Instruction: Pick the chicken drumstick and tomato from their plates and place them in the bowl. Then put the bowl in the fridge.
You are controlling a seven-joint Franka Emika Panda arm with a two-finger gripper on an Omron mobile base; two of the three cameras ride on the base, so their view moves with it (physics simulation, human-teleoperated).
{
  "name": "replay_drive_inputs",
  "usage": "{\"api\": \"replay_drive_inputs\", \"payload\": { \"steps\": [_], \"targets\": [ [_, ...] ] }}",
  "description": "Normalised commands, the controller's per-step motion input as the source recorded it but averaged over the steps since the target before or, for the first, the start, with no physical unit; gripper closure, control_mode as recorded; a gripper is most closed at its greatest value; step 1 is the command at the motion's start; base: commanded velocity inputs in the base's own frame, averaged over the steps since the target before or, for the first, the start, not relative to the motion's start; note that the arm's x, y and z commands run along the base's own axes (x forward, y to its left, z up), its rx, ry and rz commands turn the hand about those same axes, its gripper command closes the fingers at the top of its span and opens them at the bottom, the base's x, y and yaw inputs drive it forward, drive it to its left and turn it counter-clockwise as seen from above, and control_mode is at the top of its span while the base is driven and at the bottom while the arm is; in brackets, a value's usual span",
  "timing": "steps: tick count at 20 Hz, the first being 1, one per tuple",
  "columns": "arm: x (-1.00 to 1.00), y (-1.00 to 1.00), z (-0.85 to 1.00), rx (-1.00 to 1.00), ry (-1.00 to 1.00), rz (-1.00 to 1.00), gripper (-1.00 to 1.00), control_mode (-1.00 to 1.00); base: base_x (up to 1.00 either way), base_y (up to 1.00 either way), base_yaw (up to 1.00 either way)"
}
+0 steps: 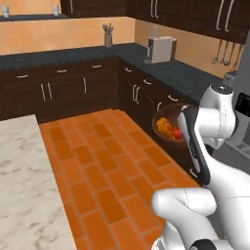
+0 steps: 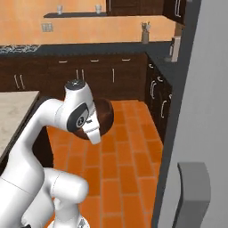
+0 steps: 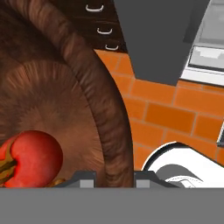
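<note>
Robot arm folded high above the orange tile floor (image 1: 97, 161), its white links doubled back so the forearm slopes down toward the hand, carries the bowl (image 1: 166, 128) in mid-air beside the dark lower cabinets (image 1: 141, 95). From the left base view, the dark brown wooden bowl sits just past the forearm, tilted toward the camera, with the chicken drumstick (image 1: 164, 127) and the tomato (image 1: 177, 133) lying together inside it. From the right base view, the bowl (image 2: 105, 115) shows its brown outer wall behind the wrist, level with the arm's elbow. The hand view looks along the bowl's rim (image 3: 109, 113), which runs down between the two finger tips; the gripper (image 3: 114, 177) is clenched on that rim, one finger inside the bowl and one outside. The tomato (image 3: 35, 158) rests low in the bowl near the inner finger. The fridge (image 2: 196, 120) stands close on the right, its grey door edge filling that side, and its white interior (image 3: 205, 57) shows beyond the open door.
</note>
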Motion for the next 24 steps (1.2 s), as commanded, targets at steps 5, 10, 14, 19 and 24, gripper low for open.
{"api": "replay_drive_inputs", "payload": {
  "steps": [5, 10, 14, 19, 24],
  "targets": [
    [0.00, 0.00, 0.00, 0.00, 0.00, 0.00, 1.00, 1.00, 0.62, 0.43, -0.40],
    [0.00, 0.00, 0.00, 0.00, 0.00, 0.00, 1.00, 1.00, 0.38, 0.26, -0.63],
    [0.00, 0.00, 0.00, 0.00, 0.00, 0.00, 1.00, 1.00, 0.00, 0.33, -0.77],
    [0.00, 0.00, 0.00, 0.00, 0.00, 0.00, 1.00, 1.00, 0.07, 0.19, -0.64],
    [0.00, 0.00, 0.00, 0.00, 0.00, 0.00, 1.00, 1.00, 0.42, 0.42, -0.47]
  ]
}}
